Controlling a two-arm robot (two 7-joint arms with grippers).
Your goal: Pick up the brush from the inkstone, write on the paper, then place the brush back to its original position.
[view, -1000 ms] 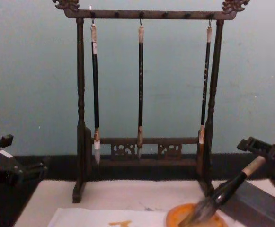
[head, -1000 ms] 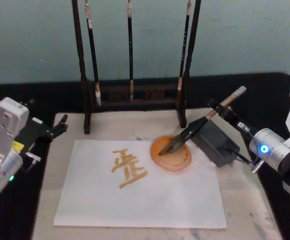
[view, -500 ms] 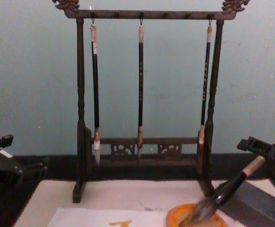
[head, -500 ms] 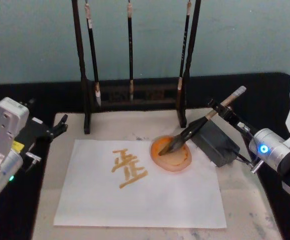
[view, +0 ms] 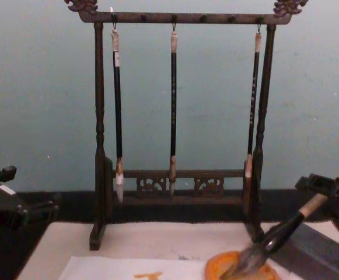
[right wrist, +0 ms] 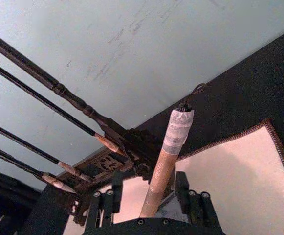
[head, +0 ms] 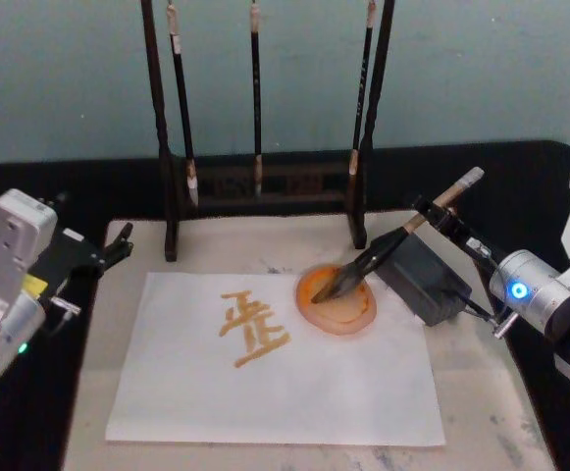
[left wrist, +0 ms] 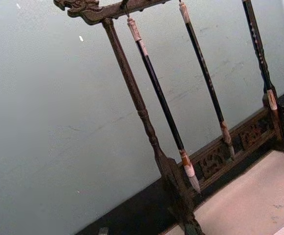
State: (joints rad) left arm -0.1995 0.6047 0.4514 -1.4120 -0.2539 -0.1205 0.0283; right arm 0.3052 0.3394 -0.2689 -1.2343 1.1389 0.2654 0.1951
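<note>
The brush (head: 363, 267) lies slanted, tuft down in the inkstone (head: 355, 322), its pale upper handle rising back betw. the jaws of the right gripper (head: 434, 214). Those jaws stand parted, straddling the handle w/ a strip of mat showing on one side in the right wrist view, so apparently no squeeze. Likely reason for the lean: the dish rim props the tuft end while the shaft crosses a corner of the grey block (head: 427, 280) just below the jaws. Whether it bears there can't be told. Beyond the tuft, farther from the jaws, the paper (head: 265, 392) carries an orange character (head: 252, 329), but the new writing is yet to come, approx. first step. Room: open mat (head: 481, 392) behind & beneath the jaws for backing off. A rack (head: 265, 182) post stands near, ahead of them. Left gripper (head: 118, 247) sits parked well apart, past the paper's opposite edge.
</note>
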